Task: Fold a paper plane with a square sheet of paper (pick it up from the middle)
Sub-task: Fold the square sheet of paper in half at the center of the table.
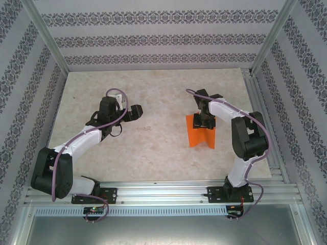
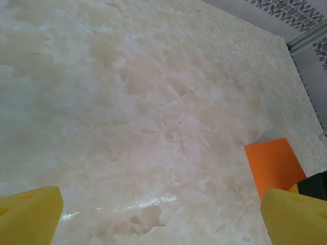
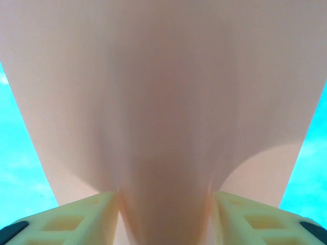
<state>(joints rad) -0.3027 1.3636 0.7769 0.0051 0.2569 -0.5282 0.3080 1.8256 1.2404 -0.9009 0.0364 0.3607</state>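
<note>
Pinch at mid-sheet: the right hand [image 1: 204,121] grips a raised ridge of the square sheet of paper [image 1: 200,139] lying beneath it on the desk [image 1: 153,148] (ridge pointing away from the bases); the left hand [image 1: 135,111], spread wide and empty, hovers well apart.

Top view, centre right: the right gripper [image 1: 205,122] covers the upper middle of the square sheet of paper [image 1: 200,137]; the fingertips are concealed beneath its own wrist. Left wrist view: the left gripper [image 2: 161,219] has both yellow fingers [image 2: 292,217] cropped by the bottom edge (the one at lower right hides the sheet's near corner). Right wrist view: the sheet is blurred, washed pale, and runs off the top edge.
</note>
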